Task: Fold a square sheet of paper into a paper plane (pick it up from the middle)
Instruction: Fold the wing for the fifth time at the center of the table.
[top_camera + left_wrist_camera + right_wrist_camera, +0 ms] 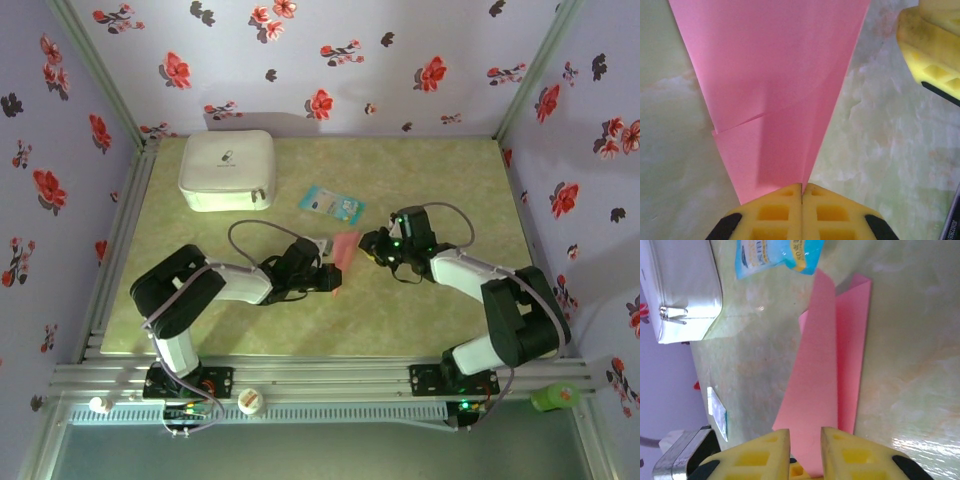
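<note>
paper (830,365): pink, part-folded, mid-worktop (440,180) | left gripper (802,192): clamped on its narrow tip | right gripper (805,440): slightly apart hovering beside the paper | likely light, limp, easily creased; best pinched along centre fold

The white case (228,170) is taking up the far left corner of the table (450,170). The light-blue packet (331,204) is lying near the paper plane (346,248), blocking the way behind it. The left gripper (802,190) and right gripper (805,440) are crowding it from both sides. The far right part is lying bare.
</note>
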### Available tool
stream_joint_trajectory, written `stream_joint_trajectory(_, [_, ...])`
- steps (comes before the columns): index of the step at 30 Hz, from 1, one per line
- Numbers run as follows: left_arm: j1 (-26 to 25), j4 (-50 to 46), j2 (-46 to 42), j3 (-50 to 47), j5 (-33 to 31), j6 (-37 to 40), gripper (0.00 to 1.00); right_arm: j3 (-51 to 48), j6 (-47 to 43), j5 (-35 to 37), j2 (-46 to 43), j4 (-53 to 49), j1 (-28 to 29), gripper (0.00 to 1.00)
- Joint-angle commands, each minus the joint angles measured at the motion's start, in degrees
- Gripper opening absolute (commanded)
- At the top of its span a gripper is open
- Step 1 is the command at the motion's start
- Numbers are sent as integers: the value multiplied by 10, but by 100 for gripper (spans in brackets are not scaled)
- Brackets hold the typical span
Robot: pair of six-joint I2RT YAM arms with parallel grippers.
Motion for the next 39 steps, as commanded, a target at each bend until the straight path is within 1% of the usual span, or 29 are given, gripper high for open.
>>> stream_joint_trajectory(1, [6,28,13,-9,24,-14,0,-8,-17,-33,19,37,10,19])
stream_joint_trajectory(6, [11,50,25,-10,42,-25,0,-11,-14,-44,40,61,17,17])
stream_joint_trajectory(12, [22,105,41,-22,72,-55,0,-23,-3,-50,49,92,18,16])
stream_joint_trajectory(18, [31,153,54,-37,86,-83,0,-23,4,-68,68,119,17,14])
stream_joint_trajectory(23, [32,168,60,-41,92,-90,0,-17,2,-78,85,130,17,13])
stream_joint_trajectory(30, [36,190,61,-52,92,-100,0,-14,-2,-68,87,128,16,13])
stream_joint_trajectory(39, [49,267,75,-86,94,-135,0,-18,-1,-76,89,134,14,13])
